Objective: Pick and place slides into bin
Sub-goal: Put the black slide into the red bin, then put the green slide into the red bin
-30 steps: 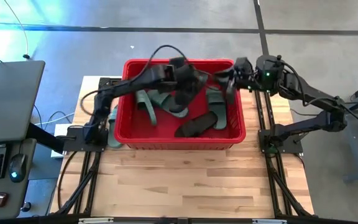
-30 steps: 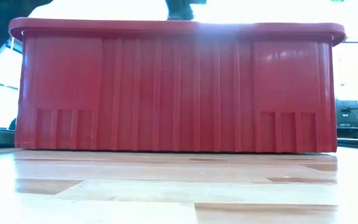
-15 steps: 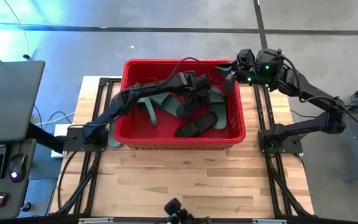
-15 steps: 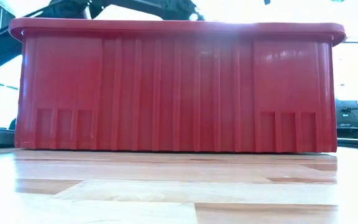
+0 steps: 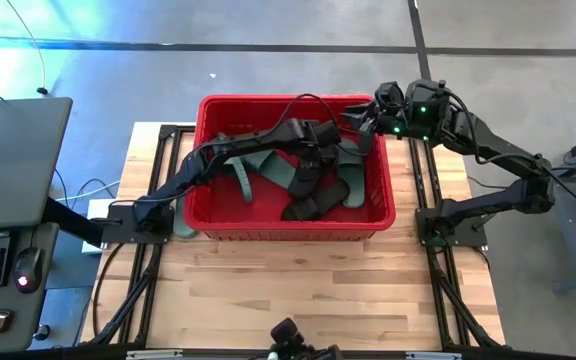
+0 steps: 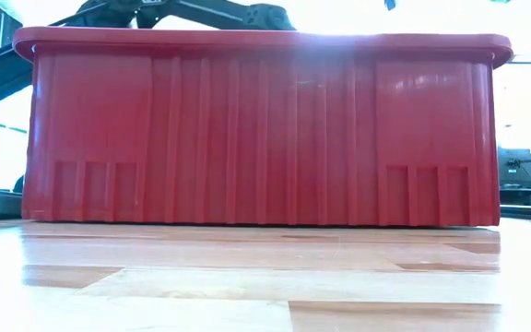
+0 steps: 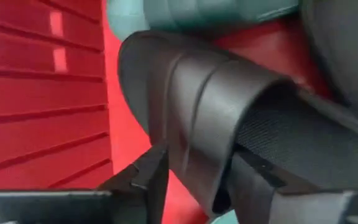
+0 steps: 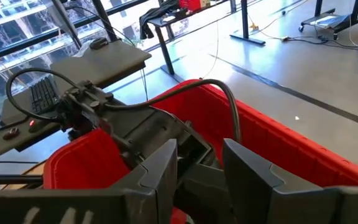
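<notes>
Your left wrist view alone shows the left gripper [image 7: 194,177] straddling a black slide's [image 7: 229,118] strap; fingers newly parted; right gripper [image 8: 197,168] apart, empty.

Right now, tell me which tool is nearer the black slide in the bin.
Left. The left tool is down inside the bin, straddling the black slide; the right tool hovers over the bin's far right corner.

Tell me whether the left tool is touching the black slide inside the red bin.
Not pressed against it. In the left wrist view the black slide has its strap between the left tool's fingers, parted around it, above the red bin floor.
</notes>
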### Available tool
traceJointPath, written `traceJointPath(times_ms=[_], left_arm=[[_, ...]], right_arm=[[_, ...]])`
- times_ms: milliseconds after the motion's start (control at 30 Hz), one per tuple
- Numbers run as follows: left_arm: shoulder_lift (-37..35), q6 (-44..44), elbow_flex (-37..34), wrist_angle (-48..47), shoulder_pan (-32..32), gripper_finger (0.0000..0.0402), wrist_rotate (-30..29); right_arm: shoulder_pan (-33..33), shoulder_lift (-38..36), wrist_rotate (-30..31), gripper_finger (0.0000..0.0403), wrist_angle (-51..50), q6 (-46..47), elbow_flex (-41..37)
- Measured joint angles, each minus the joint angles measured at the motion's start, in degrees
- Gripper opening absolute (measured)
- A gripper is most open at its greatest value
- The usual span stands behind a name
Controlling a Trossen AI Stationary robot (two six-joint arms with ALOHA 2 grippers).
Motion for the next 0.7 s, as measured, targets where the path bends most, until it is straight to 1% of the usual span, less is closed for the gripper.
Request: traceJointPath(times_ms=[167, 267, 367, 433, 567, 700], left_arm=[[-0.5, -0.4, 0.0, -1.7, -0.2, 0.0169, 0.8], [-2.1, -0.5, 0.1, -2.2, -0.5, 0.0179, -0.6], [-4.7, -0.5, 0.1, -2.2, -1.2, 0.0181, -2.3], [-6.5, -0.7, 0.1, -2.5, -1.7, 0.0180, -2.3], [-11.4, -3.2, 0.1, -3.3, -3.3, 0.0174, -1.0], [-16.4, -5.0, 0.1, -3.5, -5.9, 0.0167, 0.9]], right_arm=[[0.0, 0.0, -1.4, 0.0119, 0.0, 0.1, 0.0], [0.0, 0.0, -3.6, 0.0119, 0.0, 0.1, 0.0], [0.4, 0.0, -5.0, 0.0119, 0.0, 0.1, 0.0], [1.0, 0.0, -5.2, 0.0119, 0.0, 0.3, 0.0], [3.0, 0.0, -5.7, 0.0119, -2.4, 1.2, 0.0], [6.0, 0.0, -7.2, 0.0119, -7.0, 2.3, 0.0]])
